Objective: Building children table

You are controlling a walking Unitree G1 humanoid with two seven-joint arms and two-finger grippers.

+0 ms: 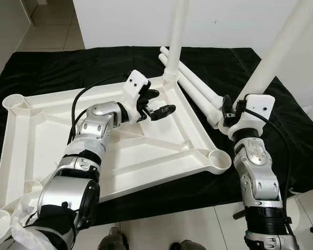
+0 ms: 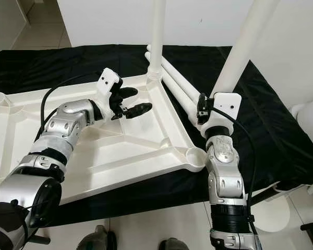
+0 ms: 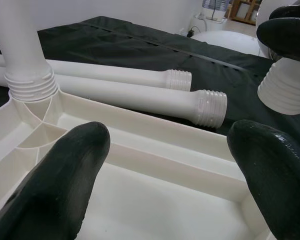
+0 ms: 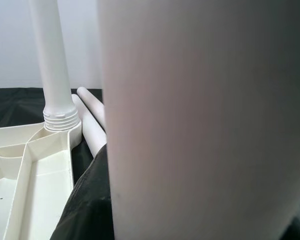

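Tabletop: white plastic children's tabletop lies upside down on a black cloth, ribbed underside facing up, round leg sockets at its corners.
Fitted leg: one white leg stands upright in the far corner socket, its threaded collar seated at the rim.
Loose legs: two white legs lie side by side on the cloth, just beside the tabletop's right edge, threaded ends pointing toward the robot.
Left gripper: left gripper hovers over the inner tray near the fitted leg; its black fingers are spread apart with nothing between them.
Right gripper: right gripper is at the lower part of a fourth white leg, held tilted above the cloth, to the right of the near right corner socket.
Right gripper state: the fingers are hidden behind the leg and the wrist housing; cannot tell how they are set, though the leg stands off the cloth at the gripper.
Held leg end: its threaded end hangs clear of the socket, not inserted.
Floor: pale tiles at the cloth's near edge.
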